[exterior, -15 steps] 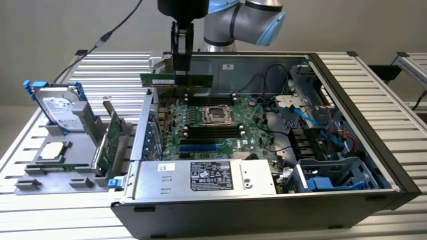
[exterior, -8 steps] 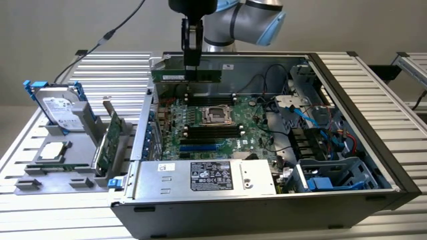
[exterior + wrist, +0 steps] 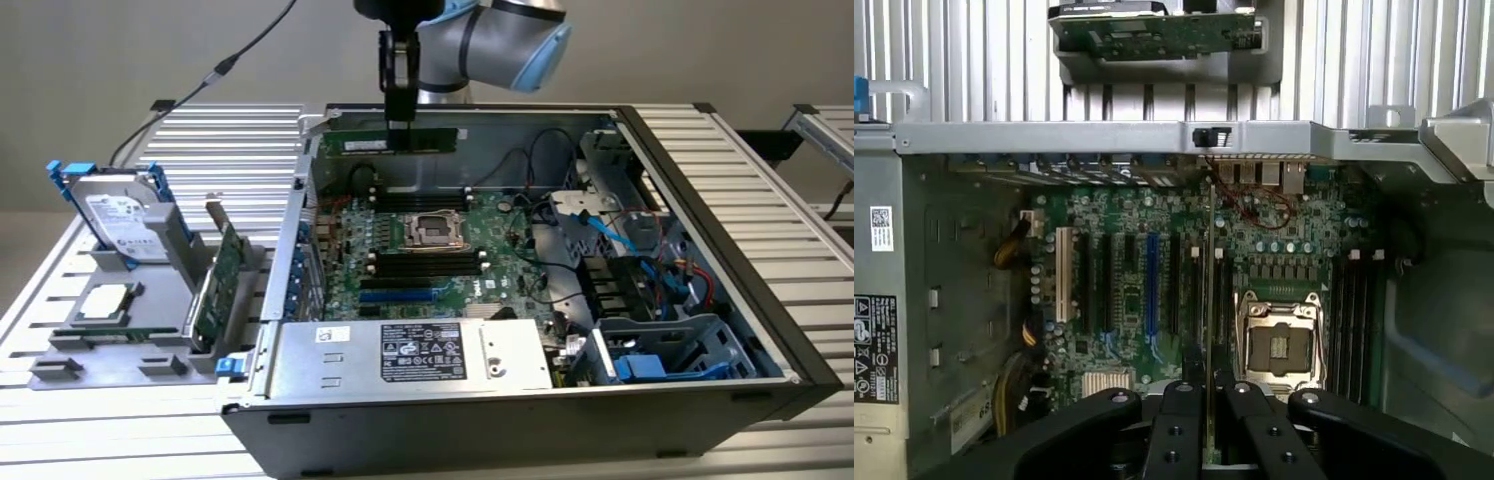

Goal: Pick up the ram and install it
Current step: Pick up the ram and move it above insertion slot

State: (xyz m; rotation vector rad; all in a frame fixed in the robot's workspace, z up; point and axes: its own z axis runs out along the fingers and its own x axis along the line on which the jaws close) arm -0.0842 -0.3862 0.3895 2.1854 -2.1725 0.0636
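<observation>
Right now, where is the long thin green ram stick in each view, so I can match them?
Exterior view: long thin green ram stick hangs broadside in the claw above the case's far wall.
Wrist view: the stick edge-on, a thin line out from the claw over the motherboard.
Shared landmark: the square metal processor socket.

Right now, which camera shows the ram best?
The exterior view: the ram shows its green face lengthwise, pinched in the claw above the open case's far side. The wrist view catches it edge-on, a thin line running out from the claw over the motherboard.
</observation>
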